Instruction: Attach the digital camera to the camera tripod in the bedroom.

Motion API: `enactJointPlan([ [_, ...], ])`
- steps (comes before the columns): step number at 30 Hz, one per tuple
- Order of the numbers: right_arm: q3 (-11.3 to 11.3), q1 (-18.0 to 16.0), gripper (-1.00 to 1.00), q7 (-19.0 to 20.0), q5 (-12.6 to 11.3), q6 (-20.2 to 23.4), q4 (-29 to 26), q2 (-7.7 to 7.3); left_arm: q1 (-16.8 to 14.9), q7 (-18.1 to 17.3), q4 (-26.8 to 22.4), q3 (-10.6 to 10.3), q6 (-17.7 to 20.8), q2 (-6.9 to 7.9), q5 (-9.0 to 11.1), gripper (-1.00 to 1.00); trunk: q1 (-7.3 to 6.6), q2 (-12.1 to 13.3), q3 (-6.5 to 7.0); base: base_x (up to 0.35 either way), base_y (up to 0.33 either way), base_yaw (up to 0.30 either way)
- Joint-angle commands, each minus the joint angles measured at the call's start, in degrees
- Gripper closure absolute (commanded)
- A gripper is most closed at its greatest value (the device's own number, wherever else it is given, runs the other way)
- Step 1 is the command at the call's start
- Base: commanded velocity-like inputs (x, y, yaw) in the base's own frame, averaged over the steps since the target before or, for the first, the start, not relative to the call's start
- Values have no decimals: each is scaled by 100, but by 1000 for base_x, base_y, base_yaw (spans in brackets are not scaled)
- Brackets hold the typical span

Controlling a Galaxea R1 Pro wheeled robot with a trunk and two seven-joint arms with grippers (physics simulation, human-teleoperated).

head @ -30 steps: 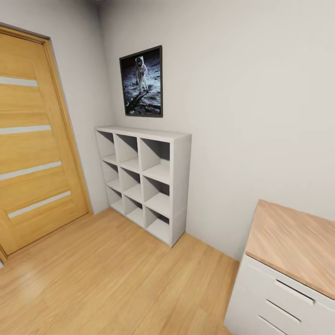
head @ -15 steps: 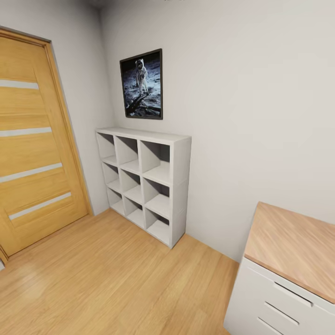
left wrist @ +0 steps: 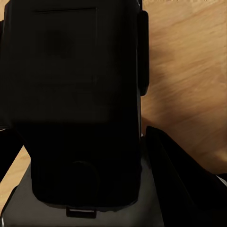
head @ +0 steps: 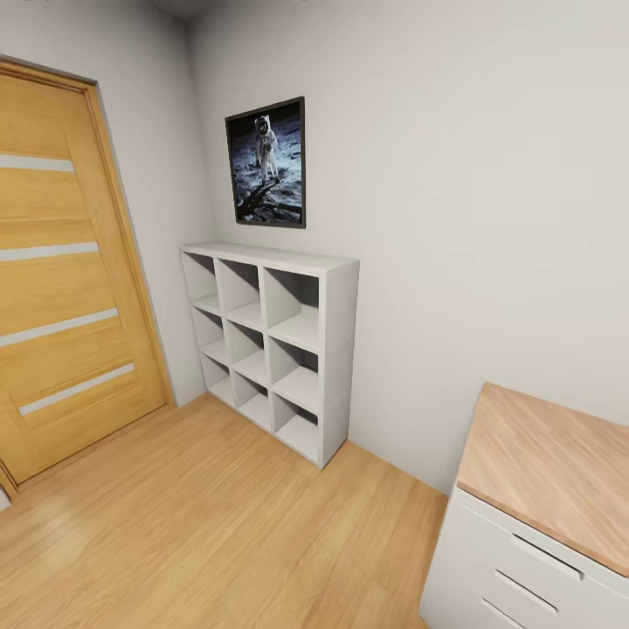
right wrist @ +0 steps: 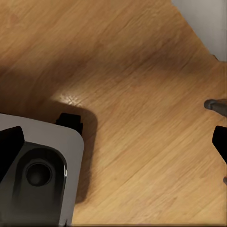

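The left tool (left wrist: 94, 163) seems clamped on the camera (left wrist: 71, 85), carried low over the floor (left wrist: 189, 71) for travel. How wide the right tool (right wrist: 218, 123) stands I cannot tell. A shelf (head: 271, 345) lies ahead.

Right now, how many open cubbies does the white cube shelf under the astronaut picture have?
9, in a three-by-three grid on the white cube shelf against the wall: three along the top, three in the middle, three at floor level. None appear hidden.
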Motion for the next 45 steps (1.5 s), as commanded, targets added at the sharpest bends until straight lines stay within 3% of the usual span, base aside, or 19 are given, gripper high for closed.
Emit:
enactJointPlan([
  [1,22,-8,-100,13,8,-34,18,-2,-3,15,1,-51,-13,-2,31,100,-22,37,12,0,0,0],
  [10,22,202,-100,11,9,-73,17,11,-3,6,1,-53,-1,-8,23,100,-220,398,173,0,0,0],
  [45,31,213,-100,20,25,-286,17,25,-3,6,1,-53,-17,-36,23,100,-989,1802,802,0,0,0],
])
